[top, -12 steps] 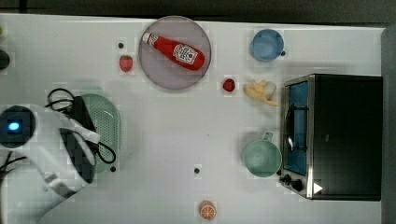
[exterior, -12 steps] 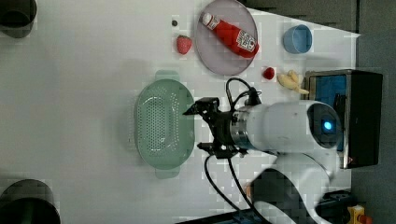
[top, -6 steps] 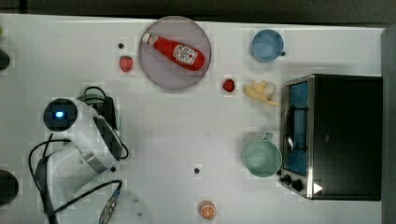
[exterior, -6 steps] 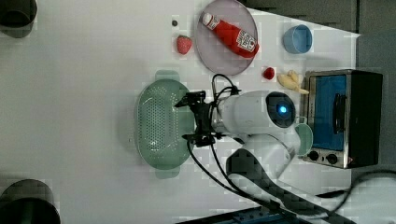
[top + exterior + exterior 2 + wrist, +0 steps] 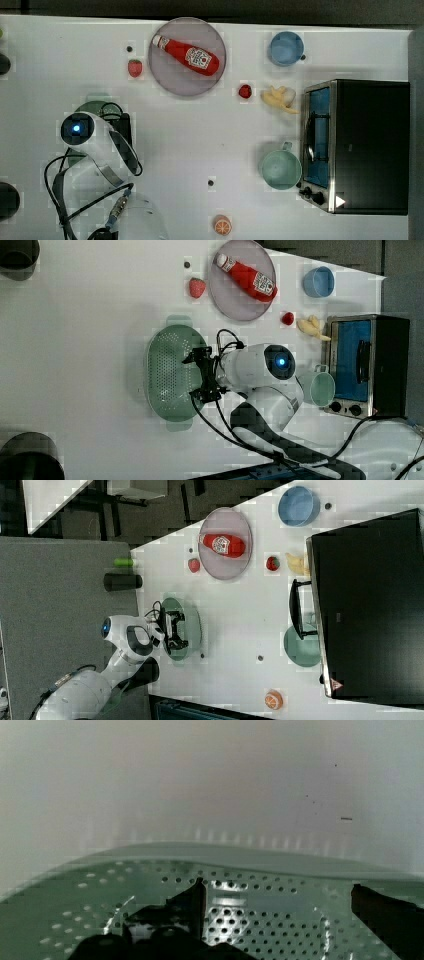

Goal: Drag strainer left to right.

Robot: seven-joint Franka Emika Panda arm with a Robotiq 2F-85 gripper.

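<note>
Overhead, the arm hides most of the strainer (image 5: 167,372); the tool (image 5: 199,374) gapes wide, empty.

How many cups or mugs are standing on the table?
2. A blue cup stands near the far edge at the top view's upper right; a green mug stands beside the toaster oven, left of it in the top view.

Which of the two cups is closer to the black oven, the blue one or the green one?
The green cup. In the top view it sits almost against the oven front, beside the knobs. The blue cup stands apart, near the table's far edge.
</note>
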